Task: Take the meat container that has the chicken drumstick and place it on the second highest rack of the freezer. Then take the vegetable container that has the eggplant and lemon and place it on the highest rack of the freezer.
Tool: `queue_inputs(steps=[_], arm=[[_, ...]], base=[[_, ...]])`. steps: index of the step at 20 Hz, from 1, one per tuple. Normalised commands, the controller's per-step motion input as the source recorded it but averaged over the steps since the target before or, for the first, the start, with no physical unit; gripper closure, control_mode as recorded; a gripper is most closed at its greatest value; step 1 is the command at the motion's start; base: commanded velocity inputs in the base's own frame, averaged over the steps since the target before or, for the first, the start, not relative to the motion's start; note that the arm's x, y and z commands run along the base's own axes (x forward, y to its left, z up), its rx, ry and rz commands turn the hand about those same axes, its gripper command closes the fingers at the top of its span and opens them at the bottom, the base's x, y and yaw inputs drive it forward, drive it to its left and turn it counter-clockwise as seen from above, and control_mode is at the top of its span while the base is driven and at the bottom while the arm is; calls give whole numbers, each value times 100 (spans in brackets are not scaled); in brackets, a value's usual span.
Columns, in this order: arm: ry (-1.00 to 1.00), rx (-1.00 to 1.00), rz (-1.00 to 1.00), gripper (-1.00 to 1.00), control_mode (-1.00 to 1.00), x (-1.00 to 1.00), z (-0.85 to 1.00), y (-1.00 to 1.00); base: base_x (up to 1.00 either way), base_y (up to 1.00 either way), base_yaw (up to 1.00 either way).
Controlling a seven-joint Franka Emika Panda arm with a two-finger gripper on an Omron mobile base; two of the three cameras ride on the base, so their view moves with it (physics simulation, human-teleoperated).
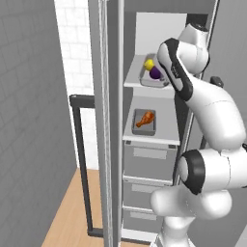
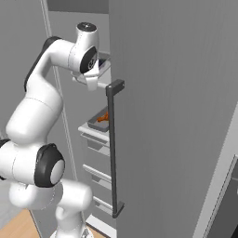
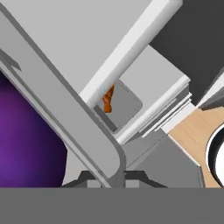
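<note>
The vegetable container [image 1: 153, 75] sits on the highest rack [image 1: 137, 83] of the freezer [image 1: 144, 159], with the lemon [image 1: 149, 63] and the eggplant [image 1: 155, 73] inside, touching each other. The gripper [image 3: 107, 181] is pinched tight on that container's grey rim (the eggplant looms purple just beside it in the hand view). Below the highest rack, the meat container [image 1: 144, 121] with the chicken drumstick [image 1: 145, 119] lies on the second highest rack [image 1: 166, 132], directly above the grey drawers [image 1: 147, 157].
</note>
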Motion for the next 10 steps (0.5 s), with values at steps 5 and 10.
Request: queue_inputs(steps=[5,10], arm=[[10,0,0,100,-100,69,0,-10],[9,0,0,100,-100,47,-16,-1]], base=[[0,0,0],[0,0,0]])
